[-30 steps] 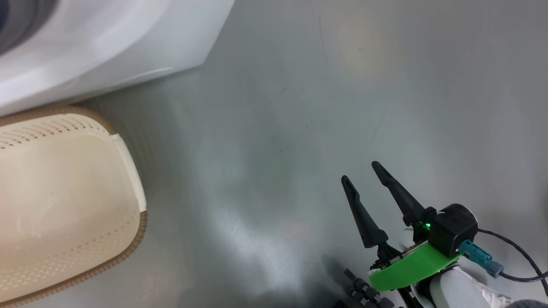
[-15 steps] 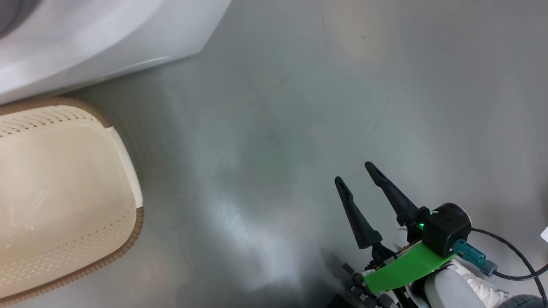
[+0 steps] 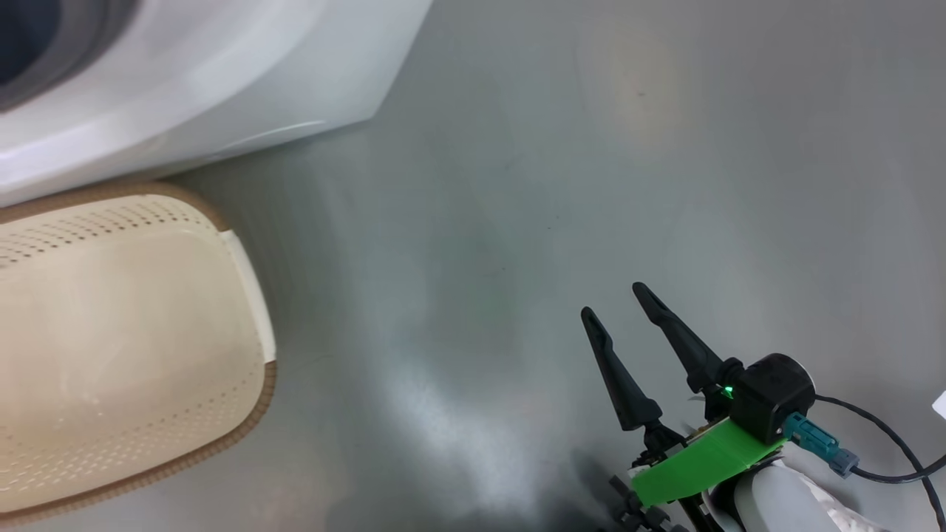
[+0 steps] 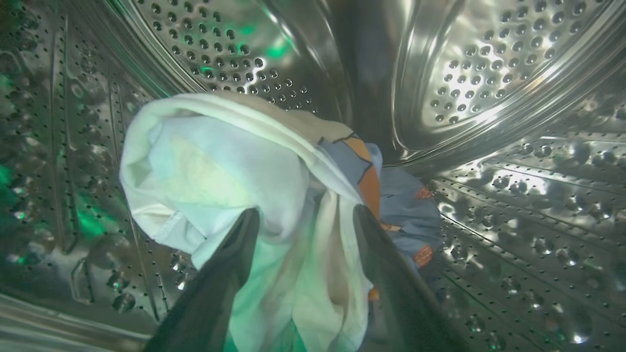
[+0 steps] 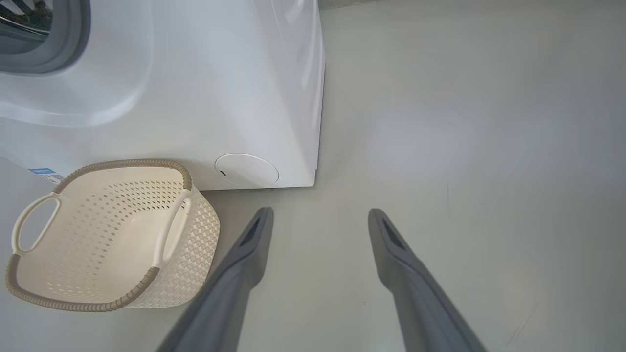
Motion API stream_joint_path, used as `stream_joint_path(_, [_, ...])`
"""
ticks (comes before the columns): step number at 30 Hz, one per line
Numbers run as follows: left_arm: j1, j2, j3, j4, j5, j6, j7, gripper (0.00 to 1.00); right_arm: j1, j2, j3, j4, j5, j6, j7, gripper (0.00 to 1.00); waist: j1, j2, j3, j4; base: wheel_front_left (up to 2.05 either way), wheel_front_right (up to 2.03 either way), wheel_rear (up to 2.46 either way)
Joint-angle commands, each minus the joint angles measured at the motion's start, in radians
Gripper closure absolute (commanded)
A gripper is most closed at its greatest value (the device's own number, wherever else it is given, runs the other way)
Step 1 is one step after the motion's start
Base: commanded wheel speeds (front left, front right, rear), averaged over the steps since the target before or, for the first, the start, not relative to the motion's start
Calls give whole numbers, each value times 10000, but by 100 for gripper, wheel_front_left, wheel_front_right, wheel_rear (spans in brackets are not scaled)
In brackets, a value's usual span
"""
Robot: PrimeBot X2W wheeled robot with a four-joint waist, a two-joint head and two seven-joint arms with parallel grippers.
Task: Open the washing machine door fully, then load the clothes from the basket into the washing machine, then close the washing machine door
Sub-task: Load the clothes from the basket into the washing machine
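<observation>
The left pincer [image 4: 305, 211] stands spread inside the steel drum [image 4: 489, 63], its two dark fingers apart, with a fold of the clothes [image 4: 210, 161] lying loose between them. The bundle, cream-white cloth over light blue printed fabric, lies against the perforated drum wall. The right pincer [image 3: 615, 301] is likewise spread, pinching nothing, above the grey floor [image 3: 517, 148]. To its left, the basket [image 5: 122, 164] sits on the floor just beside the front of the white washing machine [image 5: 195, 88].
</observation>
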Motion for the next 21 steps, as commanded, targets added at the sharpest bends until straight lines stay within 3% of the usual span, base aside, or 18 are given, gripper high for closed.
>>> stream_joint_path(1, [26,276,102,-120,-196,75,-120,0,252,-74,155,-143,149,16,-48,0,0,0,-129,170,0,0,0])
stream_joint_path(13, [1114,-690,335,-36,-776,130,-688,0,47,-62,76,39,138,16,-48,0,0,0,-1035,881,0,0,0])
stream_joint_path(21, [2338,-1235,522,-1145,-999,149,-707,0,25,-3,-28,176,135,16,-48,0,0,0,-1717,1350,0,0,0])
